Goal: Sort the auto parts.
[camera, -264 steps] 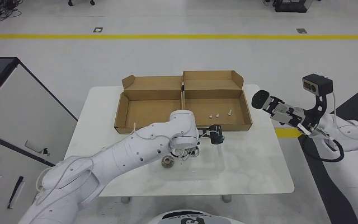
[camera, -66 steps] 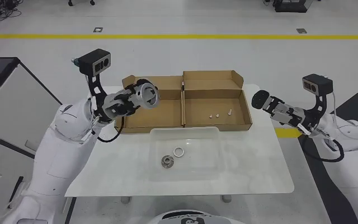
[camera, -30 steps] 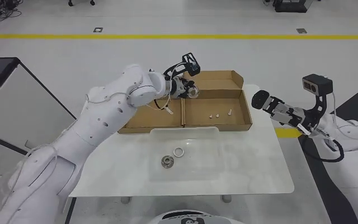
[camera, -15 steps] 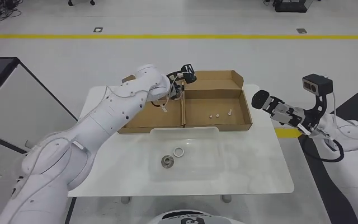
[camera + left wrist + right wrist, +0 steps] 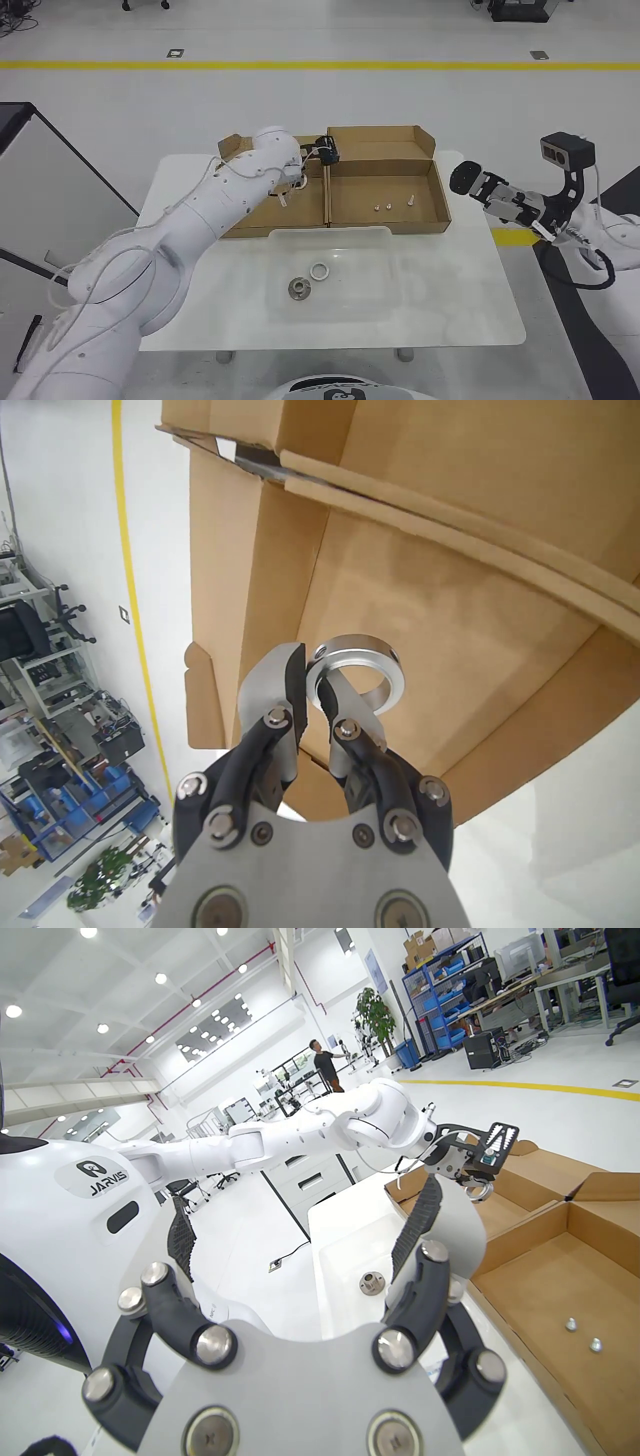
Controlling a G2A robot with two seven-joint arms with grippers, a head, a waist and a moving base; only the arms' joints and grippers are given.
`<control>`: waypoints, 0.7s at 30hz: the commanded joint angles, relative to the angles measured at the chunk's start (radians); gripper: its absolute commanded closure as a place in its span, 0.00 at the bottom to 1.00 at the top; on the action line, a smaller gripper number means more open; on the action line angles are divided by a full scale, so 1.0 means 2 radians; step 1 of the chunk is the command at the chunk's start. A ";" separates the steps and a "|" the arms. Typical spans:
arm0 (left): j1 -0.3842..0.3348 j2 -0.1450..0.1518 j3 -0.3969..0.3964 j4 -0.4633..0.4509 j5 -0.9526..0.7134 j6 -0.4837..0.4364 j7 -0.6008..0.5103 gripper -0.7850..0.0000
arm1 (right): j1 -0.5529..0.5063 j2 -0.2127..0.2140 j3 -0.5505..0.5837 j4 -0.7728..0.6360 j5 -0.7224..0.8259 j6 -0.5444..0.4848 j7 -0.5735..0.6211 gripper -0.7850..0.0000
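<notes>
Two open cardboard boxes sit side by side along the far part of the white table (image 5: 450, 300). Over the left box (image 5: 450, 625), close to the wall it shares with its neighbour, the left gripper (image 5: 311, 680) holds a silver shaft collar (image 5: 357, 645). Its fingers are clamped on the collar's wall, one pad on the outside and the other inside the bore. The collar lies roughly level and hangs over the bare cardboard floor. In the right wrist view it sits at about the height of the box rim.

Nearer the robot, around the middle of the table, stands a clear plastic tray (image 5: 330, 234), just in front of the boxes. Two parts lie in it: a flanged hub (image 5: 298, 290) and, just beside it, a pale ring (image 5: 320, 271).

The right box (image 5: 360, 190) holds three small screws (image 5: 388, 206) on its floor near the front wall. Two are close together and the third is a little to their right.

At the table's right edge, beside the right box, the right gripper (image 5: 465, 179) hangs with its jaws spread wide apart.
</notes>
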State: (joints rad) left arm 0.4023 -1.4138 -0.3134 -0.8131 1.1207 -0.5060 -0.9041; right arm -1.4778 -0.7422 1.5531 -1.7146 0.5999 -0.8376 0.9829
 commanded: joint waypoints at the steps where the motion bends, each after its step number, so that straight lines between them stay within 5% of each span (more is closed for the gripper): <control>1: 0.001 -0.006 0.005 0.016 0.005 -0.006 0.001 1.00 | 0.000 0.000 0.000 0.000 0.000 0.000 0.000 0.00; 21: 0.020 -0.056 0.020 0.126 0.030 -0.036 0.035 1.00 | 0.000 0.000 0.000 0.000 0.000 0.000 0.000 0.00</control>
State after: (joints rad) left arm 0.4424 -1.5231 -0.2733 -0.5685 1.1813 -0.5756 -0.8357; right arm -1.4778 -0.7422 1.5531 -1.7146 0.5999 -0.8376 0.9829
